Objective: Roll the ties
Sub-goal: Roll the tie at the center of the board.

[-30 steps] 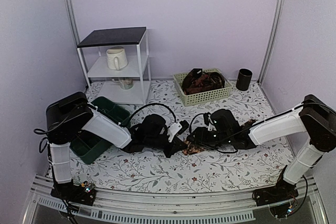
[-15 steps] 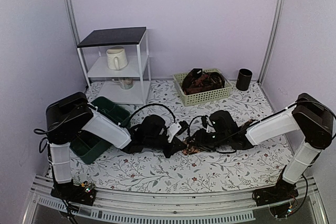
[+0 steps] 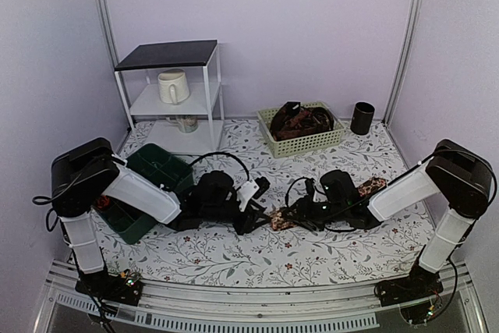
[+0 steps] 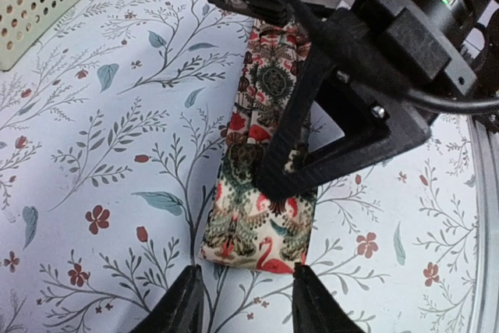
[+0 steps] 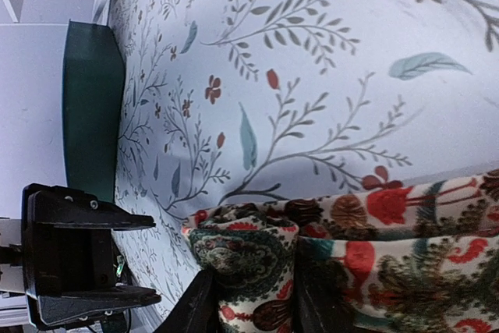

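Observation:
A tie (image 3: pixel 279 221) of pale fabric with red and green motifs lies flat on the flowered tablecloth and runs right to its far part (image 3: pixel 371 186). My right gripper (image 3: pixel 300 214) is partly open around the tie's folded-over near end (image 5: pixel 249 259), one finger on each side of the fold (image 5: pixel 253 298). In the left wrist view the tie (image 4: pixel 242 232) shows with the right gripper (image 4: pixel 312 146) pressing on it. My left gripper (image 4: pixel 245 306) is open and empty, its tips just short of the tie's end. It sits to the left of the tie in the top view (image 3: pixel 251 212).
A pale basket (image 3: pixel 306 144) holding more dark ties stands at the back, with a black cup (image 3: pixel 362 118) to its right. A white shelf with a mug (image 3: pixel 173 86) is at the back left. A green bin (image 3: pixel 152 173) sits by the left arm.
The left arm has drawn back to the left, away from the tie. The right gripper has shifted a little lower, still at the tie's end.

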`<state>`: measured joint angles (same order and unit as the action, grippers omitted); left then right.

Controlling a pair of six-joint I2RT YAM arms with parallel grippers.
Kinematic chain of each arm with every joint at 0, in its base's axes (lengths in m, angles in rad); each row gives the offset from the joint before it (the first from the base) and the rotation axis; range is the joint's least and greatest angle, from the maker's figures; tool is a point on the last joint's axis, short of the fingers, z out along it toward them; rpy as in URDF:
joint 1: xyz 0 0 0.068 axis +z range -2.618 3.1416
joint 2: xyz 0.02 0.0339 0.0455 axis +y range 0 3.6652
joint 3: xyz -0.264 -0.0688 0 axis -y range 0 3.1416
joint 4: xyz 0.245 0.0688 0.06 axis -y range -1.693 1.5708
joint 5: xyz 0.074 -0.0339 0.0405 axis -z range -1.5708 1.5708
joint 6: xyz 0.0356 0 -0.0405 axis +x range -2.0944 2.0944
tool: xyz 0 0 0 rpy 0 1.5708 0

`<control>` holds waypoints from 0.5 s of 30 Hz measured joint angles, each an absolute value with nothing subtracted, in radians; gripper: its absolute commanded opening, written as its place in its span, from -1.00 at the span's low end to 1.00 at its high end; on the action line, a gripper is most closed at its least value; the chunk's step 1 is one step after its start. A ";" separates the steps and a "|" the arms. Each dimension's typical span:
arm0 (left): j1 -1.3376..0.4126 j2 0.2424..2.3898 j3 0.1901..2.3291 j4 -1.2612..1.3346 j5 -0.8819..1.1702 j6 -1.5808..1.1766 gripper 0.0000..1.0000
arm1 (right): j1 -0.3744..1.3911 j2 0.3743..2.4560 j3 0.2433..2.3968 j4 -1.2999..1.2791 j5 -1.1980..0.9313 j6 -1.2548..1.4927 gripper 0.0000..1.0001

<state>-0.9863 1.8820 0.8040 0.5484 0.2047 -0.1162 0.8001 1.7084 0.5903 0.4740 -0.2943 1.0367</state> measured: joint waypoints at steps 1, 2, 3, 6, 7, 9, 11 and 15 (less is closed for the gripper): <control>-0.986 1.882 0.804 0.549 0.204 -0.116 -0.19 | 0.794 1.708 0.582 0.477 -0.295 1.040 -0.29; -0.986 1.882 0.803 0.550 0.202 -0.116 -0.19 | 0.788 1.708 0.573 0.480 -0.295 1.041 -0.25; -0.986 1.882 0.803 0.550 0.201 -0.116 -0.18 | 0.784 1.708 0.569 0.480 -0.295 1.043 -0.21; -0.986 1.883 0.803 0.558 0.200 -0.116 -0.18 | 0.775 1.708 0.567 0.484 -0.294 1.042 -0.18; -0.986 1.884 0.804 0.561 0.200 -0.116 -0.19 | 0.775 1.708 0.567 0.484 -0.294 1.040 -0.18; -0.986 1.888 0.806 0.562 0.200 -0.116 -0.18 | 0.774 1.708 0.567 0.485 -0.295 1.035 -0.18; -0.986 1.895 0.813 0.563 0.201 -0.115 -0.16 | 0.774 1.708 0.567 0.485 -0.294 1.034 -0.18; -0.986 1.914 0.832 0.565 0.201 -0.105 0.02 | 0.773 1.701 0.567 0.475 -0.289 1.029 -0.10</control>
<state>-0.9863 1.9141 0.8322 0.5648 0.2012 -0.1055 0.7727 1.7008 0.5671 0.4747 -0.2893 1.0286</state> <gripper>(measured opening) 0.455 0.422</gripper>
